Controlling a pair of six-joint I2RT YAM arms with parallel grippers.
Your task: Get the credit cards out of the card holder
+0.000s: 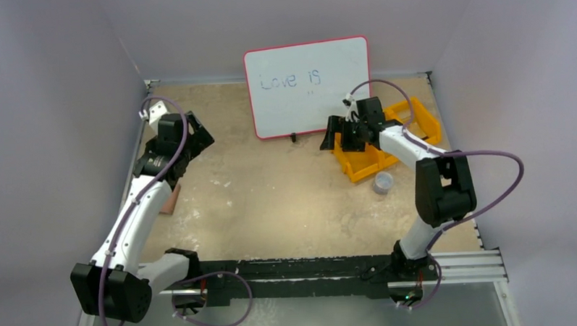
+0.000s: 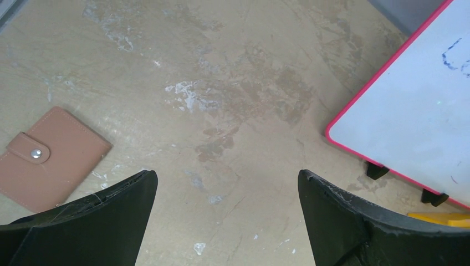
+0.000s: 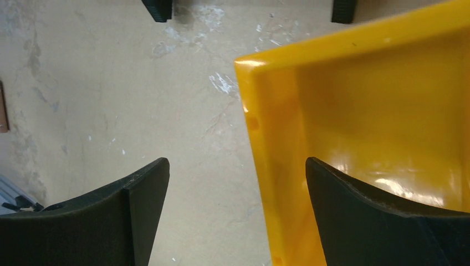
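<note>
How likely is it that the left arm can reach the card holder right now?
Probably yes: the card holder lies snapped shut on the table close beside the open left gripper, with nothing between them.

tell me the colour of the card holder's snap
Silver snap on the tan-brown card holder; best in left wrist view.

Centre of counter [image 1: 272, 200]: open passage from near edge to whiteboard. Whiteboard [image 1: 308, 86] stands upright, blocking far middle. Far right: orange tray [image 1: 358, 168], its left wall under the gap of the spread right claw [image 3: 235, 162]. Grey roll [image 1: 382, 182] just near of tray. Card holder [image 2: 50, 158] lies flat at left edge.
</note>
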